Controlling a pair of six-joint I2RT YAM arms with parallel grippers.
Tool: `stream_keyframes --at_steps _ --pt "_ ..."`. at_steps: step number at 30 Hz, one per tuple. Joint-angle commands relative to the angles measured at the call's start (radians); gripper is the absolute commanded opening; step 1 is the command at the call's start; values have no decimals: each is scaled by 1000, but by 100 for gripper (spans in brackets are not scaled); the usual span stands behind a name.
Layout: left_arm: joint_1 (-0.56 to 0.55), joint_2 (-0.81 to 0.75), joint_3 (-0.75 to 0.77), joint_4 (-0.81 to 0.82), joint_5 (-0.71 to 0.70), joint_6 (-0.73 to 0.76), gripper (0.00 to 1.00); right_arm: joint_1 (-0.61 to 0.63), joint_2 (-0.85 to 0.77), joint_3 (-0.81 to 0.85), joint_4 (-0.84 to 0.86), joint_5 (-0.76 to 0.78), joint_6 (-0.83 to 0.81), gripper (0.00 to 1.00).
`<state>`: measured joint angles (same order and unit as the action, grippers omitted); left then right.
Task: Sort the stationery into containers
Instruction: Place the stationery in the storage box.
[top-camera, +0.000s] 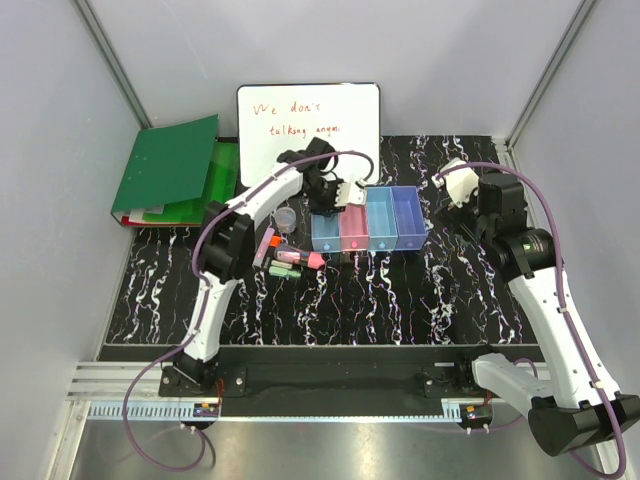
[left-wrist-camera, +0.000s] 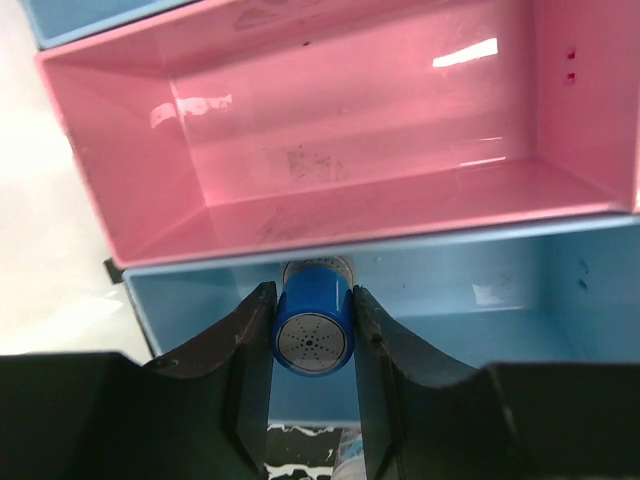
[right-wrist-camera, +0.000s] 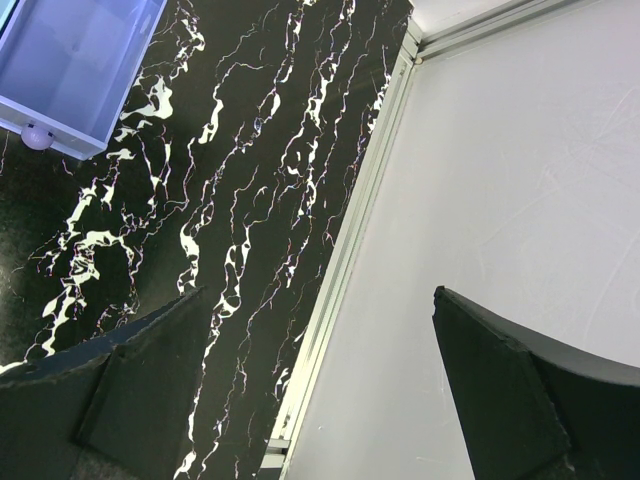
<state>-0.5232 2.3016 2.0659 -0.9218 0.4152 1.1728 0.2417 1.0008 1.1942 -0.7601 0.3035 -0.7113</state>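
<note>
My left gripper (left-wrist-camera: 312, 330) is shut on the small blue-capped bottle (left-wrist-camera: 313, 328) and holds it over the light blue bin (left-wrist-camera: 520, 300) at the left end of the row, next to the pink bin (left-wrist-camera: 330, 150). From above, the left gripper (top-camera: 335, 195) hangs over the row of four bins (top-camera: 368, 219). Several pink, orange and pale green sticks (top-camera: 288, 258) and a clear round piece (top-camera: 286, 217) lie on the table left of the bins. My right gripper (top-camera: 455, 183) is open and empty, right of the bins; its wrist view shows a corner of the purple-blue bin (right-wrist-camera: 75, 60).
A whiteboard with red writing (top-camera: 308, 130) leans at the back behind the bins. A big green folder (top-camera: 168, 165) lies at the back left. The grey enclosure wall (right-wrist-camera: 520, 200) and its metal rail run along the table's right edge.
</note>
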Motion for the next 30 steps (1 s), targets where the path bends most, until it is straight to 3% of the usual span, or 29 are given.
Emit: stream_keyframes --at_steps 1,4,5,7,19,30 --pt "-8 24 49 20 -1 2 34 2 -5 7 27 9 3 99" --pt "-8 27 53 23 -9 2 50 2 -10 4 28 14 1 99" --pt "-8 27 54 24 -7 1 63 2 -8 2 27 14 1 99" --pt "-8 27 53 27 -15 -1 70 2 -11 2 28 14 4 99" --pt "-11 -19 39 124 -79 -36 72 1 -22 1 25 9 9 99" --pt "-31 -80 -93 279 -181 -78 73 1 -28 24 15 -4 22 99"
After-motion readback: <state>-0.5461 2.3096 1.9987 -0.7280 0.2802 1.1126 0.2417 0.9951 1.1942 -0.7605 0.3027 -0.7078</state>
